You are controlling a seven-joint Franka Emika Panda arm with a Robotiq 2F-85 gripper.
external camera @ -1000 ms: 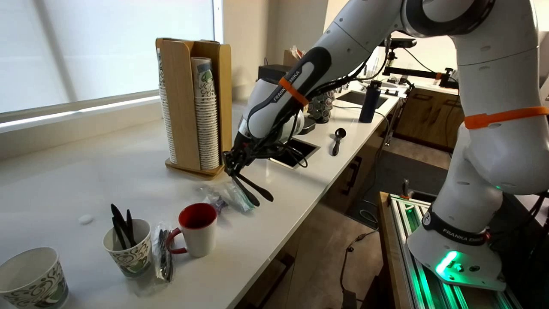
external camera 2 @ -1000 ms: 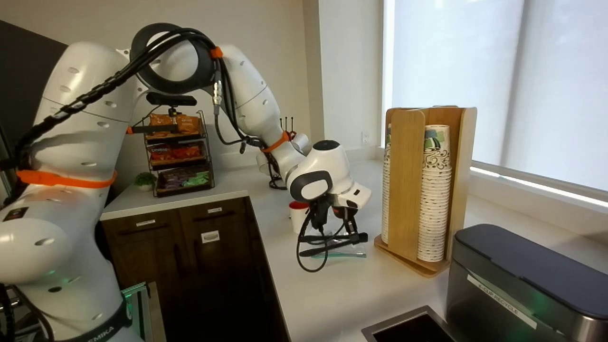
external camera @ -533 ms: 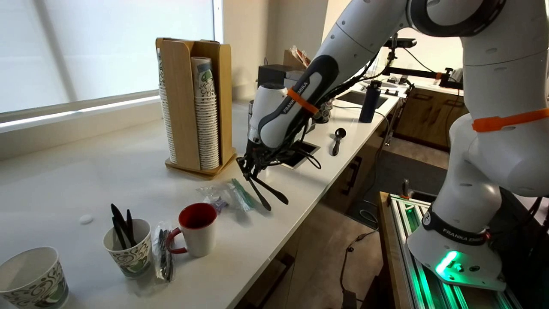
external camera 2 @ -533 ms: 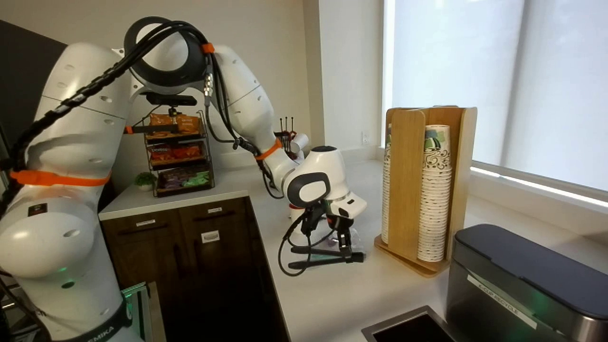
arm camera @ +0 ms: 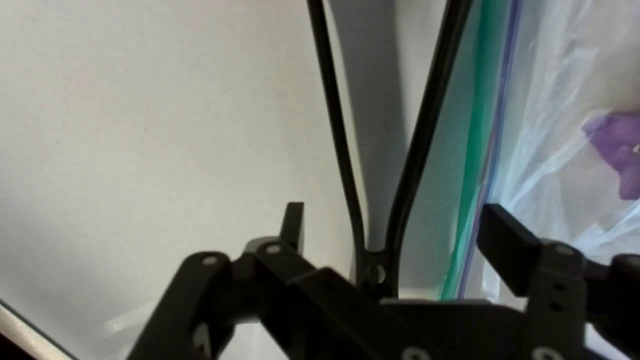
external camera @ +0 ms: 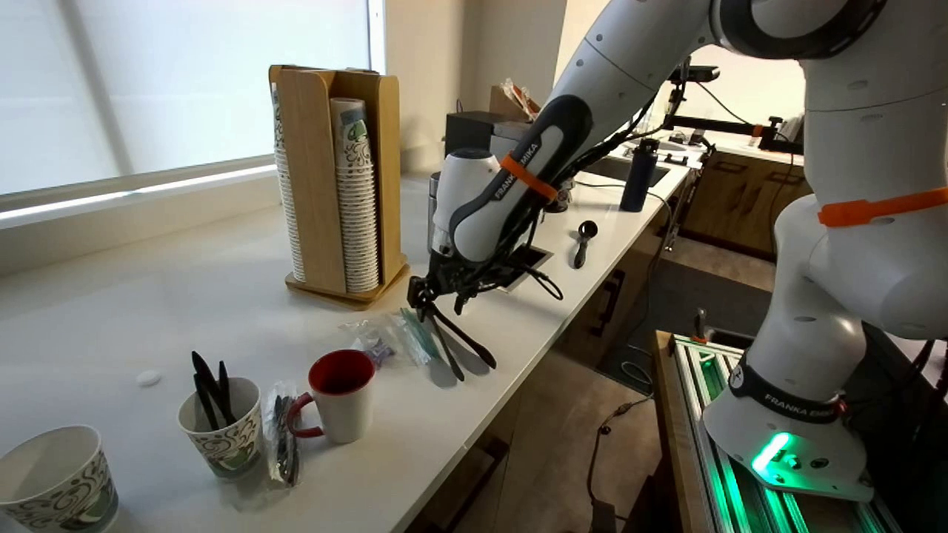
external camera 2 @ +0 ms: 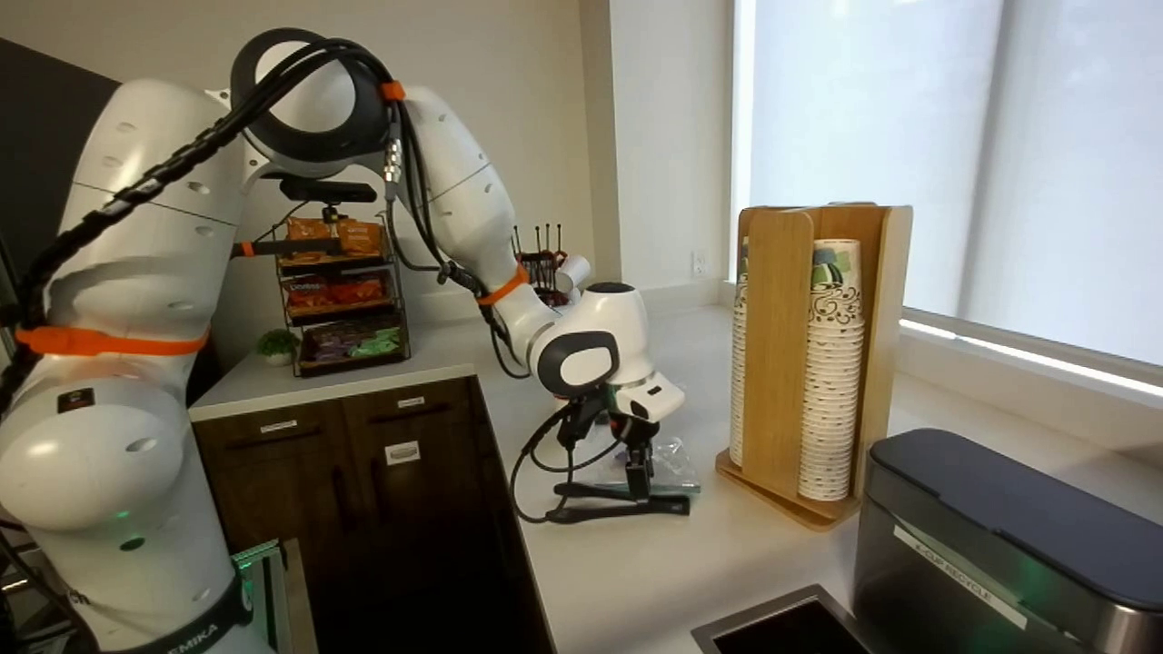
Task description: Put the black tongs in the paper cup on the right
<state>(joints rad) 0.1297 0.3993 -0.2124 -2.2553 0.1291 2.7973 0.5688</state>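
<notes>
1. Plainly, your wrist view settles what the exterior views leave unclear: the gripper (arm camera: 395,220) is spread wide and holds nothing, with the black tongs (arm camera: 426,120) between its fingers (arm camera: 293,222) and a gap on each side of them.
2. In both exterior views you get their place instead: near the front edge of the counter (external camera: 422,429), arms splayed toward that edge, joined end at the gripper. Whether their full length touches the surface, you cannot tell.
3. Your paper cup (external camera: 226,448) shows in an exterior view, upright and well apart from the tongs, with black utensils (external camera: 212,386) leaning inside it.
4. Farther from the front edge, you see a wider patterned cup (external camera: 70,496), partly out of frame.
5. Toward the back edge, you find a wooden dispenser (external camera: 315,178) holding tall stacks of cups (external camera: 357,229).
6. Standing between your tongs and the paper cup is a red-lined mug (external camera: 348,411), handle toward the cup; a clear packet of black cutlery (external camera: 284,444) lies between mug and cup.
7. Just beside the tongs you have a zip bag (arm camera: 545,150) with a purple item (arm camera: 622,150) inside.
8. Farther along, near the front edge, you see a black scoop (external camera: 583,248) and an upright dark bottle (external camera: 638,181).
</notes>
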